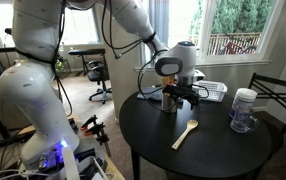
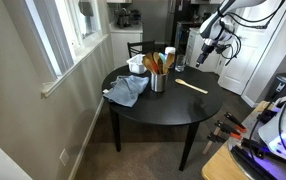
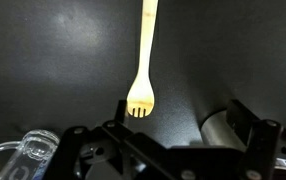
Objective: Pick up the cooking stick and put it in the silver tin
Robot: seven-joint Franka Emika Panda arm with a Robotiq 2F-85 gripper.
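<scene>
The cooking stick [image 1: 186,133] is a light-wood spoon with a slotted bowl, lying flat on the round black table [image 1: 223,155]. It also shows in an exterior view [image 2: 191,85] and in the wrist view [image 3: 143,60], with its bowl pointing toward the gripper. The silver tin [image 2: 158,80] stands upright and holds orange-tinted utensils [image 2: 153,62]. It also shows in an exterior view [image 1: 170,99] and as a grey curved shape in the wrist view [image 3: 219,128]. My gripper [image 3: 183,118] is open and empty, hovering above the table beyond the spoon's bowl end [image 1: 186,98] [image 2: 205,56].
A clear glass jar with a white lid [image 1: 244,110] stands near the table edge. A white mesh basket [image 1: 212,92] sits behind the gripper. A blue cloth [image 2: 128,91] lies beside the tin. A chair stands at the table.
</scene>
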